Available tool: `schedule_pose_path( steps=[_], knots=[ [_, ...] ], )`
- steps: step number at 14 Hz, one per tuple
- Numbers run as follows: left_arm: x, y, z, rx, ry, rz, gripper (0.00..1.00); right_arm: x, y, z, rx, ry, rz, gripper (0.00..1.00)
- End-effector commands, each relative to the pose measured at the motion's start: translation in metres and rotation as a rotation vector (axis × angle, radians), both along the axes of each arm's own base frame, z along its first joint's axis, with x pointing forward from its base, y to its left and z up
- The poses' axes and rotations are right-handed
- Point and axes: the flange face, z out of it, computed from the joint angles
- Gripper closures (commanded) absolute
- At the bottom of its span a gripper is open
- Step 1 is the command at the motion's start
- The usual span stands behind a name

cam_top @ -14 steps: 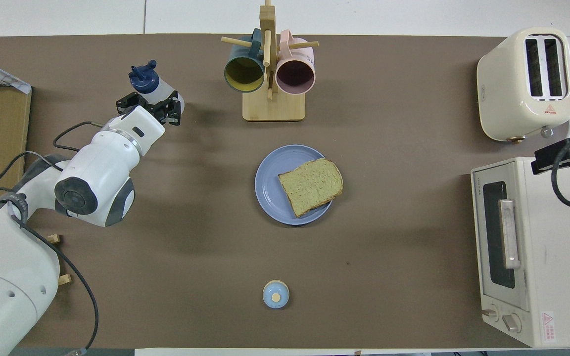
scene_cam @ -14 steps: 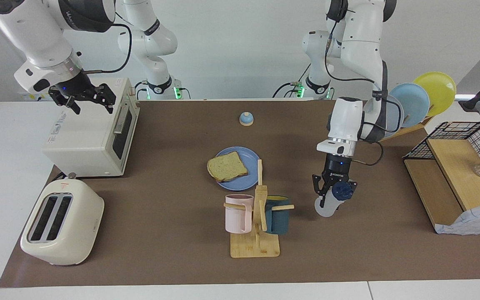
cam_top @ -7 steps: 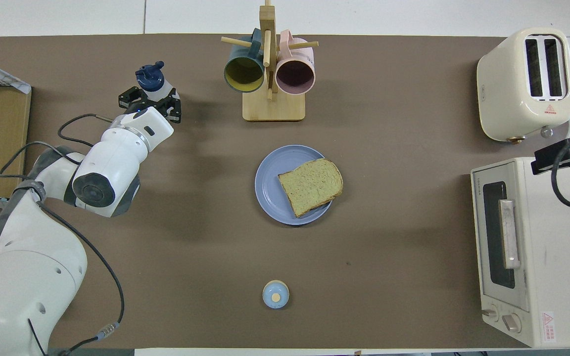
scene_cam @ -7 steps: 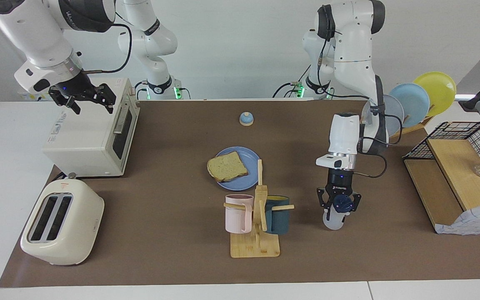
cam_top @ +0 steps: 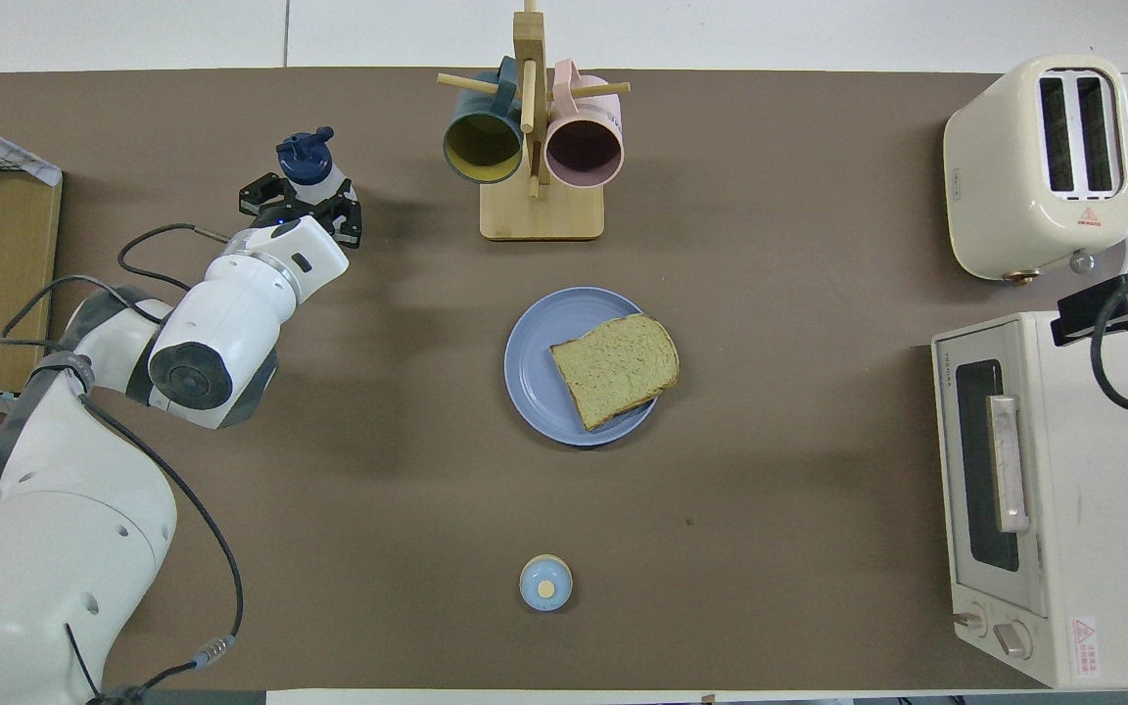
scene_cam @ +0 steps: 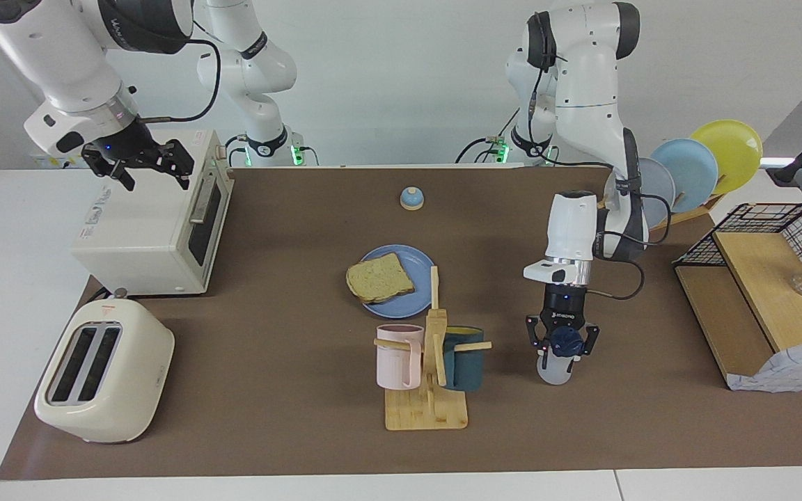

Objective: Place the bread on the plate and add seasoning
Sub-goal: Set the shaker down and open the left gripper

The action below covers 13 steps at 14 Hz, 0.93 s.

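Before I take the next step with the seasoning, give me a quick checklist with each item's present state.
1. Bread lies on the blue plate: ok, one corner overhangs the rim.
2. Left gripper shut on the seasoning bottle just under its navy cap: ok.
3. Bottle roughly upright: ok.
4. Bottle's base resting on the mat or lifted off it: cannot tell.
5. Way from bottle to plate: ok, the mug rack stands off to the side of it.
6. Right gripper open, waiting over the toaster oven, clear of the plate: ok.

Tan bread (scene_cam: 380, 277), blue plate (scene_cam: 418, 261), navy-capped seasoning (scene_cam: 560, 355)
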Motion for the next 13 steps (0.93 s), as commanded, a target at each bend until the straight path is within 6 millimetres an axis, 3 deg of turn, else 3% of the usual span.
schedule_pose_path(
  steps=[1, 5, 6, 7, 13],
  knots=[
    [-0.001, 0.005, -0.006, 0.006, -0.006, -0.01, 0.98, -0.005, -0.001, 0.002, 0.0, 0.001, 0.016, 0.0],
    [0.0, 0.012, -0.009, 0.009, 0.0, -0.003, 0.81, -0.005, -0.001, 0.001, 0.0, 0.002, 0.018, 0.0],
    [0.0, 0.014, -0.008, 0.009, 0.001, 0.001, 0.63, -0.005, -0.001, 0.002, 0.0, 0.001, 0.016, 0.0],
    [-0.003, 0.015, -0.013, 0.007, 0.013, 0.006, 0.02, -0.005, -0.001, 0.001, 0.0, 0.002, 0.016, 0.0],
    [-0.004, 0.023, -0.016, 0.01, 0.023, 0.019, 0.0, -0.005, -0.001, 0.001, 0.0, 0.002, 0.016, 0.0]
  ],
)
